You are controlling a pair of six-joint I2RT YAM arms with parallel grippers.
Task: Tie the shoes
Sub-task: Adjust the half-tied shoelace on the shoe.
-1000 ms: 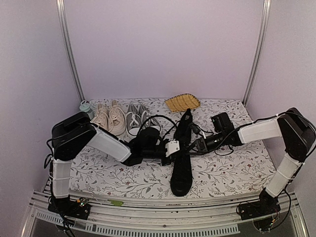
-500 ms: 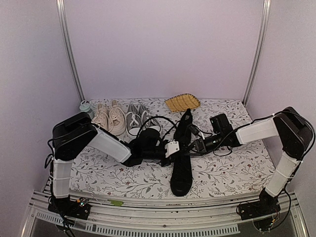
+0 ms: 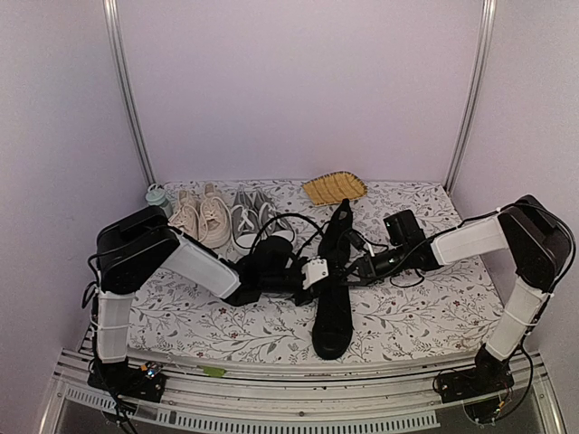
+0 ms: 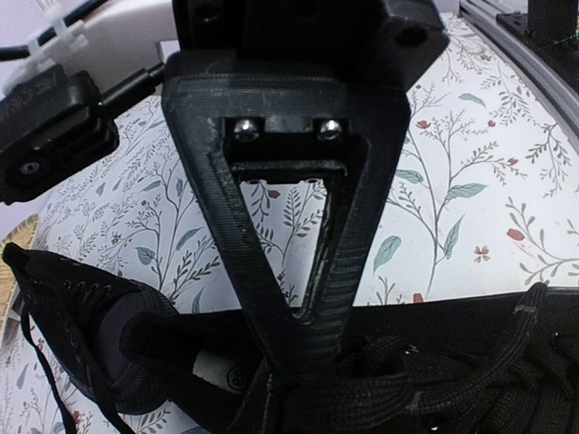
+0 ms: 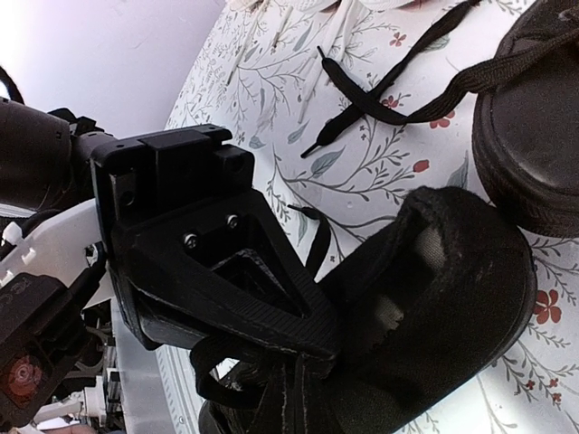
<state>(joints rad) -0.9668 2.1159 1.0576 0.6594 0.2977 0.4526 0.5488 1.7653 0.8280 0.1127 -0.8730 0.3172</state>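
Two black shoes lie mid-table in the top view, the near one (image 3: 333, 321) toe toward me and the far one (image 3: 340, 226) behind it. Both grippers meet over the near shoe's lacing. My left gripper (image 3: 318, 271) is shut, and in the left wrist view its tips (image 4: 294, 362) pinch a black lace (image 4: 434, 384) beside the shoe's opening (image 4: 118, 339). My right gripper (image 3: 355, 269) is shut too. The right wrist view shows its tips (image 5: 317, 362) closed on a lace loop (image 5: 213, 393) at the shoe's throat (image 5: 452, 271). The pinched spots themselves are hidden.
A beige pair (image 3: 201, 217) and a grey pair with white toes (image 3: 253, 217) stand at the back left, next to a pale cup (image 3: 157, 195). A yellow woven dish (image 3: 334, 188) lies at the back. Loose lace ends (image 5: 389, 90) trail over the floral cloth (image 3: 434, 307).
My right gripper's jaws have closed at the near shoe's lacing, and that arm has edged slightly left. The left gripper has stayed shut in place.
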